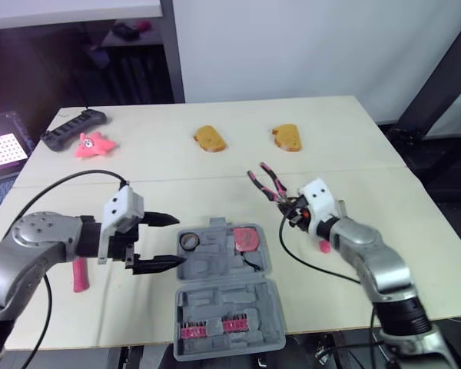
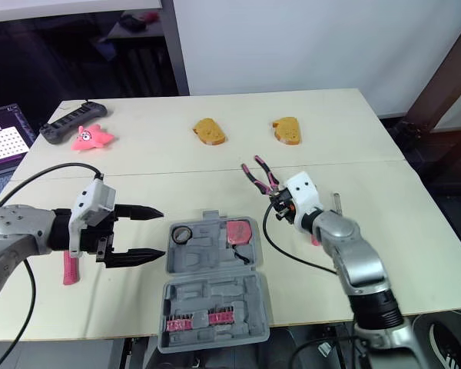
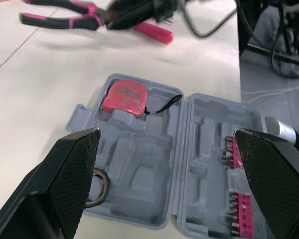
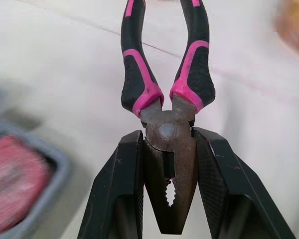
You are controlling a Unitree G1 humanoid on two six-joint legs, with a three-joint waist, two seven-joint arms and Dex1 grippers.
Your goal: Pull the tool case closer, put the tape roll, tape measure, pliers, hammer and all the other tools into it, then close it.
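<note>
Pink-handled pliers (image 1: 267, 181) are pinched by the head in your right claw (image 1: 292, 209); lower them flat into the case (image 1: 223, 296), left claw (image 1: 178, 241) spread wide.

I see the grey case (image 1: 223, 301) lying open at the tabletop's (image 1: 169, 165) near edge, with the tape roll (image 1: 189, 241) and pink tape measure (image 1: 248, 238) in its far half, and the pink-handled pliers (image 1: 265, 181) gripped by the head in my right hand (image 1: 286, 207).
</note>
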